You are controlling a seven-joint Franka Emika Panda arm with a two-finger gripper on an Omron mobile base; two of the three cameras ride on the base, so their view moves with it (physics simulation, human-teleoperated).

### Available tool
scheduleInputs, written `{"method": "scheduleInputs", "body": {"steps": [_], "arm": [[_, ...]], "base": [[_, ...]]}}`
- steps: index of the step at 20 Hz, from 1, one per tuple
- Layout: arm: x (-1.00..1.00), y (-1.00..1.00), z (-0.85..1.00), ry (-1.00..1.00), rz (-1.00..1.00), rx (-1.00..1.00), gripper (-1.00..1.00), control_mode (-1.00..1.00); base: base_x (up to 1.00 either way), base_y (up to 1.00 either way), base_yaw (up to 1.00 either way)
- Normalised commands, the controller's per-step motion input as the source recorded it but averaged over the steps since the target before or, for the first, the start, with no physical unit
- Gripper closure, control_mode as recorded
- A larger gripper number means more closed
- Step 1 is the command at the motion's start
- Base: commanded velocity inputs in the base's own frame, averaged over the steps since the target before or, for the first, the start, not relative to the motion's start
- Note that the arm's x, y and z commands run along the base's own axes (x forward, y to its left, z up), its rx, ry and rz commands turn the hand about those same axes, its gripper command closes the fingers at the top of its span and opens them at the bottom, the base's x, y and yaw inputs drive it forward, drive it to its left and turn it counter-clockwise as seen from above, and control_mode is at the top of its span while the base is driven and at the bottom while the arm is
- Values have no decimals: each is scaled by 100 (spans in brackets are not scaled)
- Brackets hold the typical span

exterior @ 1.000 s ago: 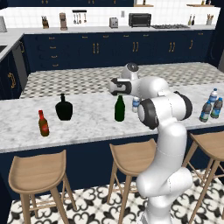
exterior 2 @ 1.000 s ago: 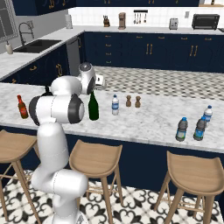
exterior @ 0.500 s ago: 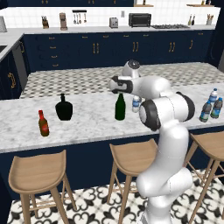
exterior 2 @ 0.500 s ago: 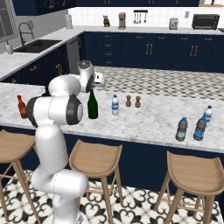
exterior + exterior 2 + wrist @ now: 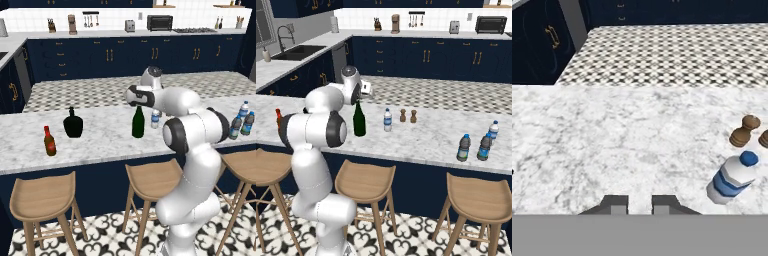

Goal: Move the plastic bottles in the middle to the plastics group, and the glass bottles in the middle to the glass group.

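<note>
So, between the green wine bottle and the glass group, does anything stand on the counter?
Nothing visible does. The marble counter is bare between the green wine bottle and the squat dark bottle with the small red-capped bottle.

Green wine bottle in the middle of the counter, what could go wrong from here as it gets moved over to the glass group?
1. The claw seems to pinch the green wine bottle only at the top of its neck, so the bottle could swing or slip when lifted.
2. The small water bottle stands close beside it and might get knocked.
3. At the glass group, it could bump the squat dark bottle.
</note>
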Motion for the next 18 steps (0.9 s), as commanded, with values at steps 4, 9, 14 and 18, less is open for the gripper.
{"method": "scheduleInputs", "body": {"steps": [4, 9, 14, 18], "arm": [[-28, 27, 17, 0, 4, 0, 100, -100], [-9, 47, 12, 0, 16, 2, 100, -100], [0, 75, 0, 0, 30, 2, 100, -100], [-3, 92, 0, 0, 30, 0, 100, -100]], "base": [[0, 0, 0], [0, 0, 0], [0, 0, 0], [0, 0, 0]]}}
